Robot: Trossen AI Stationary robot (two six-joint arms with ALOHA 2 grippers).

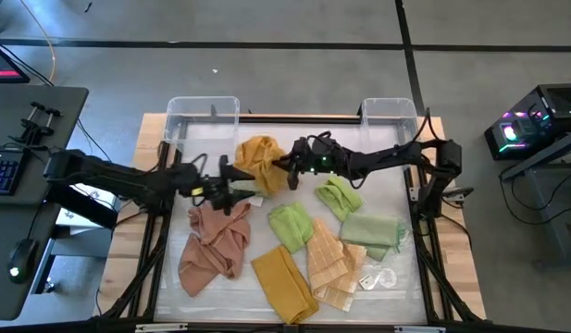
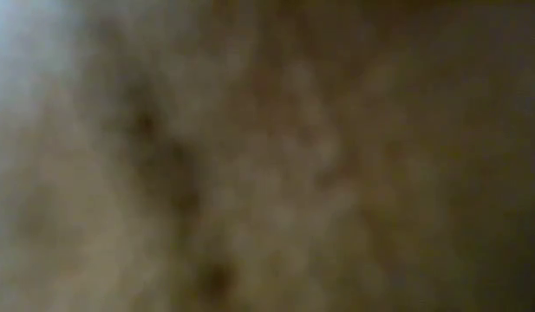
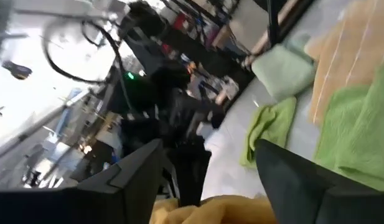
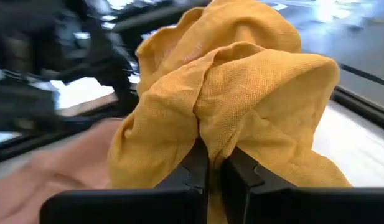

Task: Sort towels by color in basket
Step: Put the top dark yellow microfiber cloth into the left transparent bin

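Observation:
My right gripper (image 1: 287, 168) is shut on a bunched mustard yellow towel (image 1: 260, 161) above the table's far middle. My left gripper (image 1: 237, 182) stands open just left of that towel, whose edge (image 3: 210, 210) shows low between its fingers. On the table lie a salmon pink towel (image 1: 214, 242), two light green towels (image 1: 290, 225) (image 1: 339, 196), a sage green towel (image 1: 370, 229), a pale orange checked towel (image 1: 329, 264) and a folded mustard towel (image 1: 283, 282). Two clear plastic baskets (image 1: 204, 111) (image 1: 389, 113) stand at the far edge. My right gripper pinches a fold of the mustard towel (image 4: 207, 127) between its two shut fingers, coming nearly level from the table's right side. The cloth bunches up in several layers around and above the fingertips (image 4: 198, 163). Whether my left gripper touches this towel cannot be told.
A blurred brownish surface close to the lens fills the low view. A small clear plastic piece (image 1: 378, 277) lies near the front right. The arms' dark frames (image 1: 151, 250) (image 1: 433, 194) flank the table. The pink towel (image 4: 55, 180) lies below the held one.

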